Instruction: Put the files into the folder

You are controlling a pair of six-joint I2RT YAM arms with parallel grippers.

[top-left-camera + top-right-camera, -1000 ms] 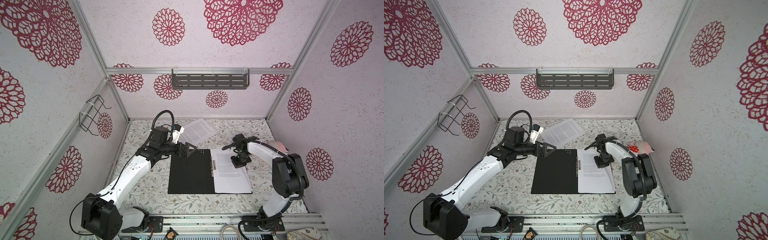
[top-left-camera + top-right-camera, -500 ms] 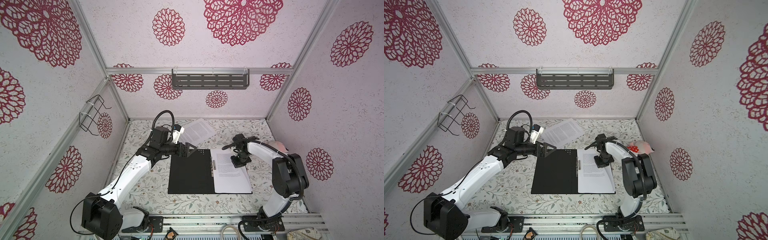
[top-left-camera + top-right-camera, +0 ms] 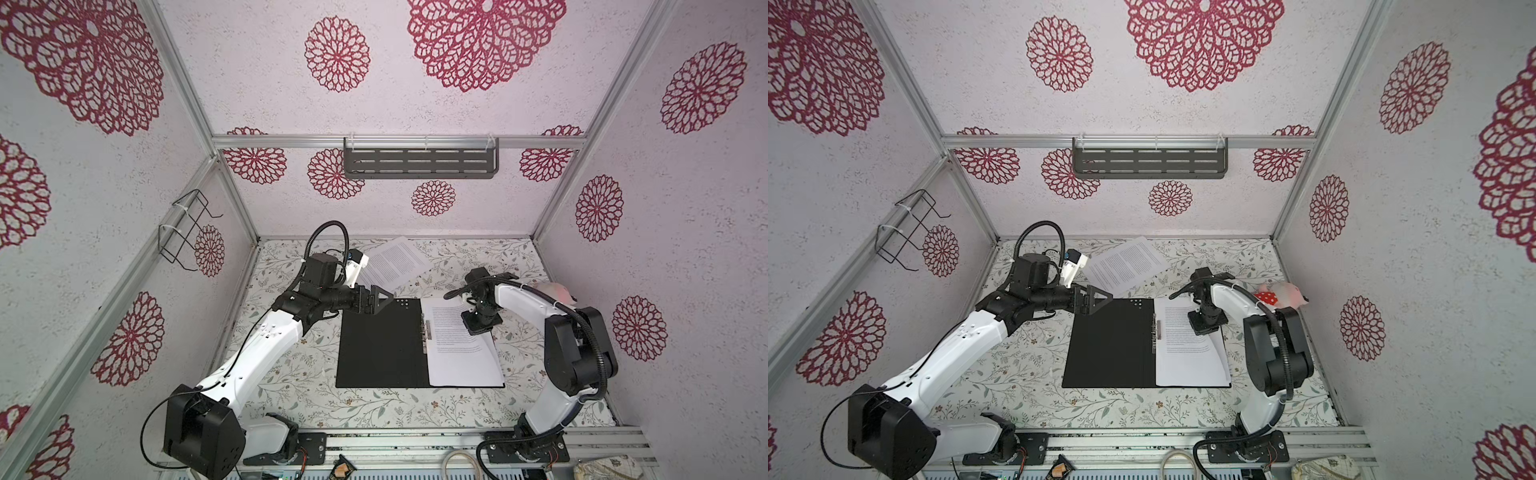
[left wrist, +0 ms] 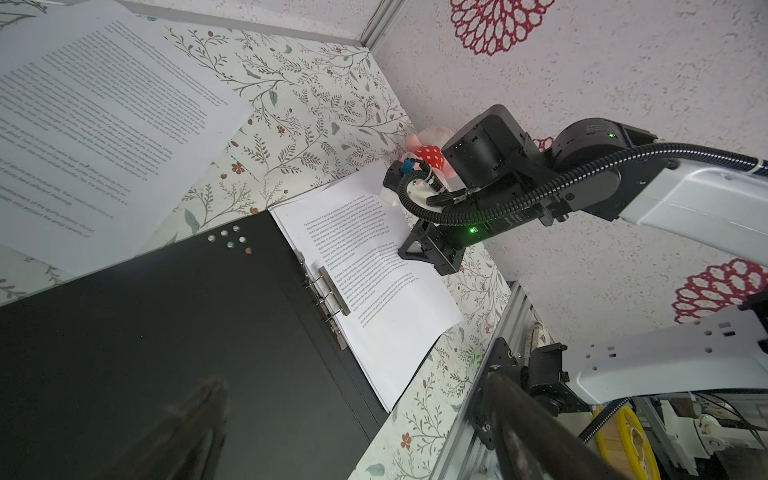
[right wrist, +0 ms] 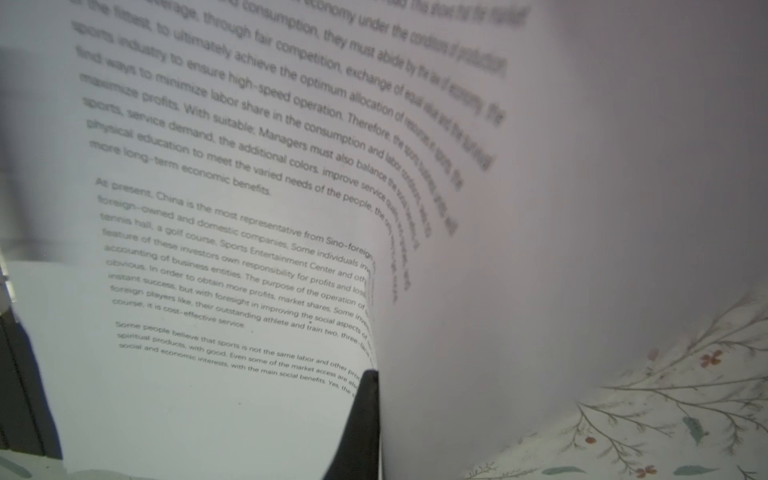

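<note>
In both top views nothing looks moved since 1 second ago: both arms and the papers sit in the same spots. The folder (image 3: 382, 349) lies open and flat in the middle of the flowery table (image 3: 291, 374), black side up. It is a smooth dark rectangle with a thin shiny metal clip (image 3: 427, 336) down its middle. A white printed sheet (image 3: 461, 357) lies on its right half. A loose sheet (image 3: 395, 262) lies flat on the table behind the folder, turned at a slant. The left gripper (image 3: 382, 300) hangs wide open over the folder's back left corner and holds nothing. The right gripper (image 3: 480, 325) points down onto the printed sheet. A soft pink toy (image 3: 1281, 296) sits by the right wall.

In the left wrist view the folder (image 4: 166, 332) looks dull black, with a few small round dots near 1 corner. The metal clip (image 4: 332, 291) is a flat silver bar with wire rings. The left gripper's 2 blurry dark fingers (image 4: 199, 415) stand far apart with nothing between them.

In the right wrist view the right gripper is pinched tight on the printed sheet (image 5: 208, 395). A black finger (image 5: 368, 419) presses a fold, and the paper past it curls up in a smooth bend. Rows of small black words cover the sheet.
</note>
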